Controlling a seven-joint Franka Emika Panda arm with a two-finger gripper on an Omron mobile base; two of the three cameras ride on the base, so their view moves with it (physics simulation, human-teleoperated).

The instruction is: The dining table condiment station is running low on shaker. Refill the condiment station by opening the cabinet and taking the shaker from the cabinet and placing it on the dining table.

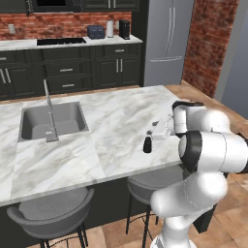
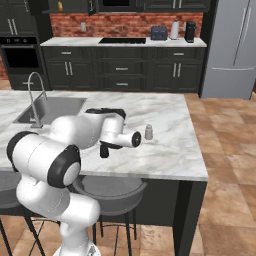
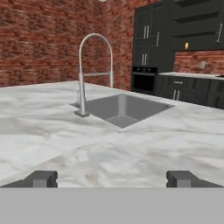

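Gripper [image 3: 112, 179] low over the dining table [image 1: 116, 116], fingers [image 3: 41, 178] spread wide apart, nothing between them; the hand view looks level across the marble top. Shaker [image 1: 147, 144] stands upright on the table near its front edge, just beside the arm's forearm, not in the grip; in the right base view it sits partly behind the wrist [image 2: 104, 150]. A small grey shaker [image 2: 148, 132] stands upright a little further in on the same top, apart from the black one. Beyond these, the inset steel sink [image 1: 53, 118] with its tall faucet [image 3: 89, 72]. Two grey round stools [image 1: 53, 213] tucked under the near edge. Far wall: brick-backed counter, dark base units, and upper cabinet [image 3: 192, 26] with an orange-yellow carton [image 3: 186, 45] on its open shelf.
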